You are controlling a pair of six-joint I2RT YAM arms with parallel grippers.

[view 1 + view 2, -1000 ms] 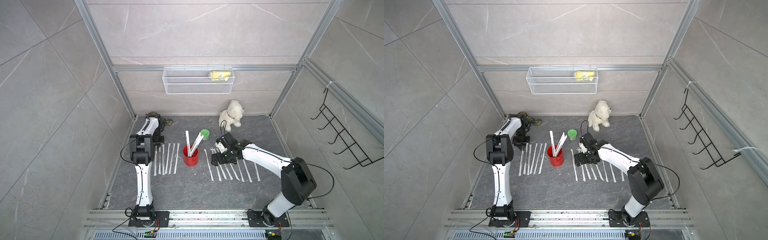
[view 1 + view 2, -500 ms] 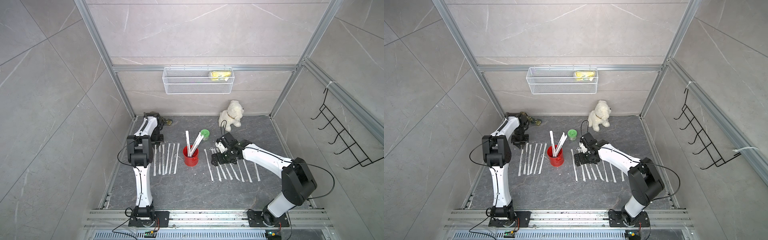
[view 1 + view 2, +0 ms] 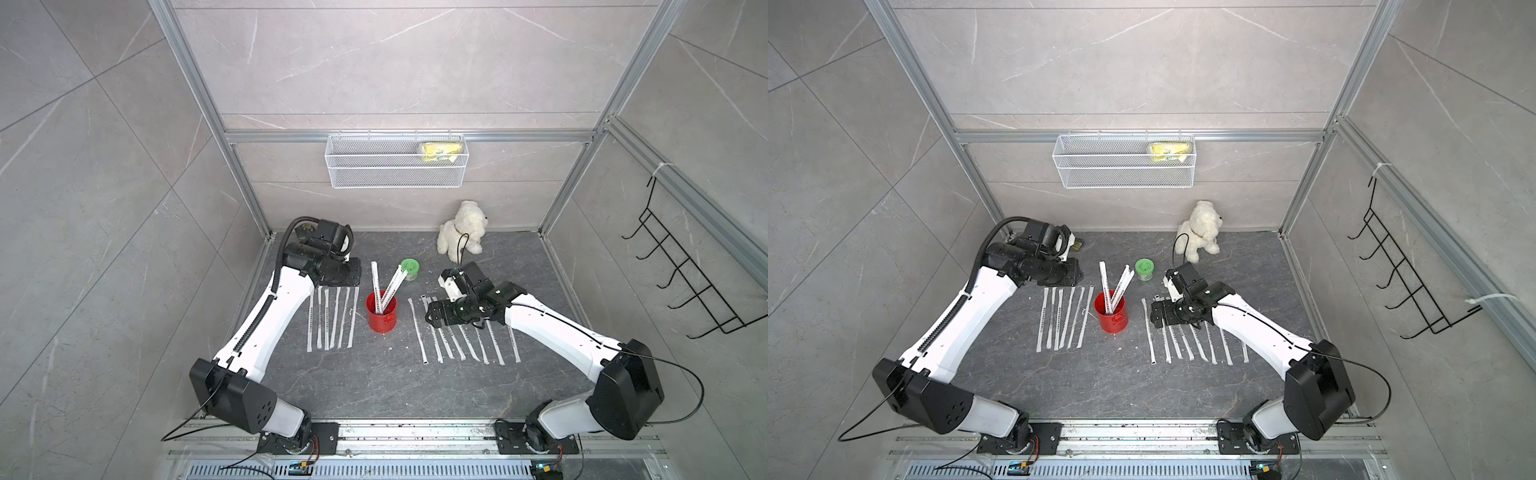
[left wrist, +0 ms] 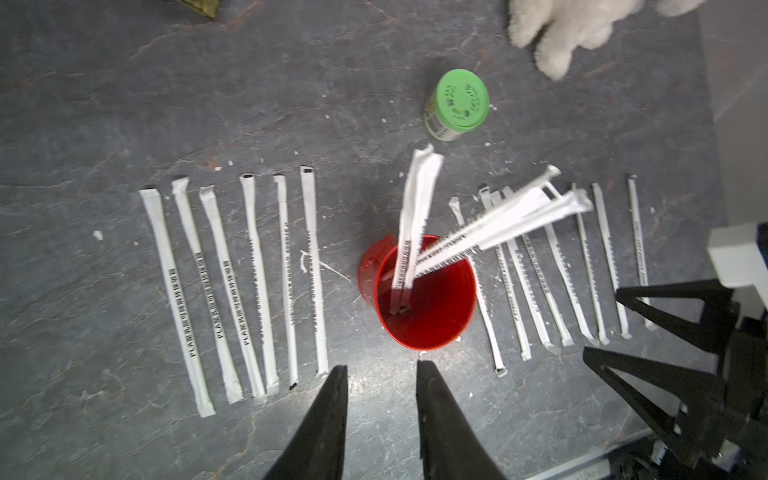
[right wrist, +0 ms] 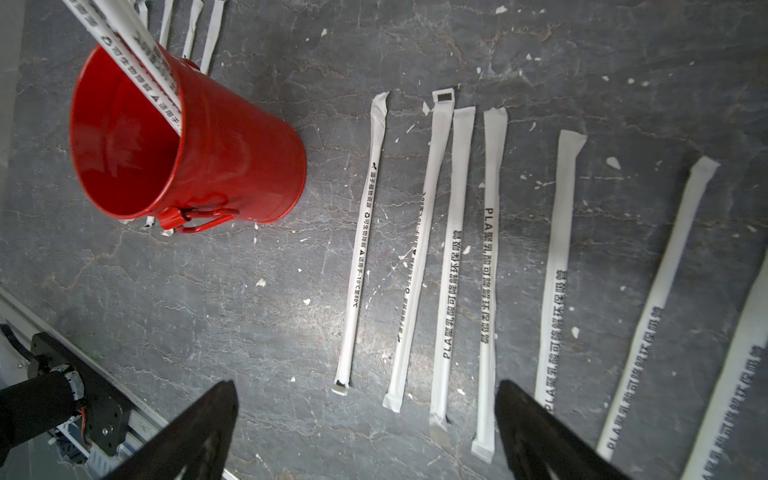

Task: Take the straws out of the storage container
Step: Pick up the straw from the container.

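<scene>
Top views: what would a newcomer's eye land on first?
The red can stands mid-floor with a few white wrapped straws leaning out of it. More lie flat in neat lines flanking it: the left row and the right row. A white plush dog sits at the back, with a green-lidded jar between it and the can.

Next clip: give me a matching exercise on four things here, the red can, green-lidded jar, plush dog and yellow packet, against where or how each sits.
1 red can
2 green-lidded jar
3 plush dog
4 yellow packet

A in the wire basket
B sitting on the dark floor, at the back
C straws leaning in it
D upright, lid on

Pairs: 1-C, 2-D, 3-B, 4-A
</scene>
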